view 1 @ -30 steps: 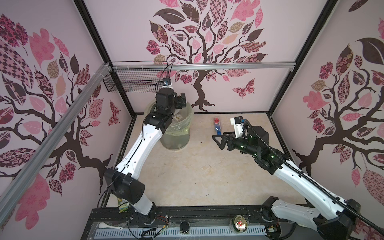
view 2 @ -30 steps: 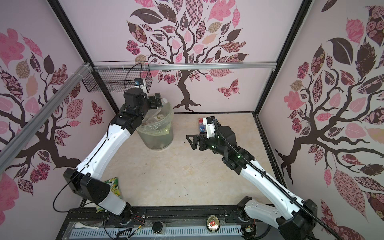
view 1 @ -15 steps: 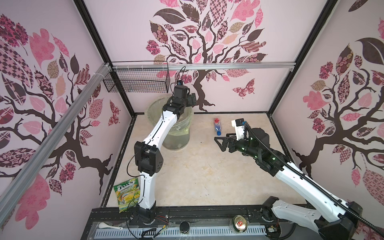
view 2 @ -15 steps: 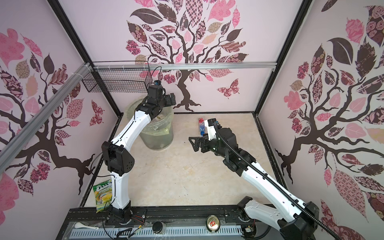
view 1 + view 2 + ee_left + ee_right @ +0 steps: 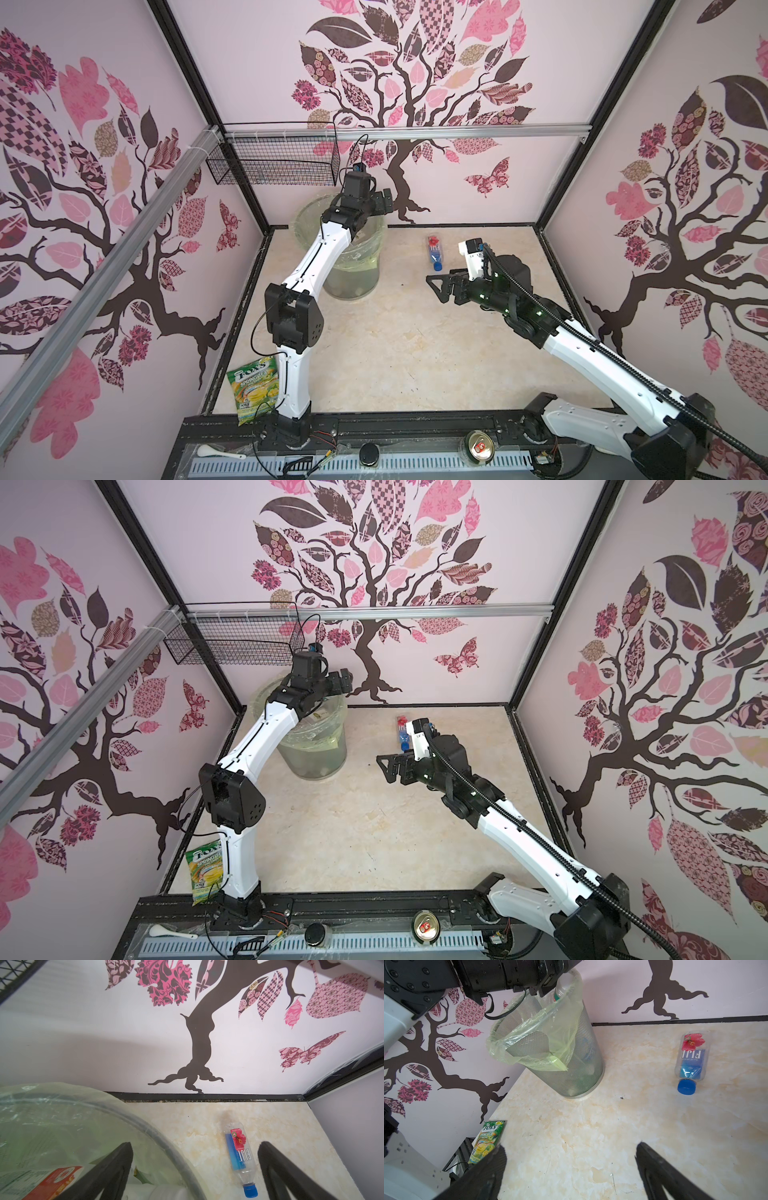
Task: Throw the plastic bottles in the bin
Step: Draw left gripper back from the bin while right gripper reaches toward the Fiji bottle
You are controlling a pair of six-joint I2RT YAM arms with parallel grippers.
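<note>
Toward the far left corner of the desk (image 5: 395, 353), the bin (image 5: 359, 282), a round mesh bucket lined with a pale green bag, is standing upright, close to the back edge. The left gripper (image 5: 381, 198) is hovering over the bin's rim on its right side. Its fingers are spread wide and nothing is sitting between them, as the left wrist view (image 5: 194, 1144) is showing. Under that gripper, a clear bottle top (image 5: 560, 987) is showing through the bag at the bin's mouth in the right wrist view, and a red and white label (image 5: 52, 1178) is lying inside the bin.

One plastic bottle (image 5: 433, 249) is lying on its side on the desk near the back edge, well right of the bin (image 5: 320, 762) and apart from it. It is clear with a blue and red label, and its blue cap is pointing toward the front edge. In a top view the right arm's wrist is partly covering this bottle (image 5: 401, 734).

The right gripper (image 5: 436, 286) is hanging above the desk, between the bin and the right edge and just in front of the bottle (image 5: 691, 1059). Its fingers are pointing left, standing wide apart and holding nothing (image 5: 570, 1146).

A green snack packet (image 5: 253, 390) is lying at the front left corner, beside the left arm's base.
</note>
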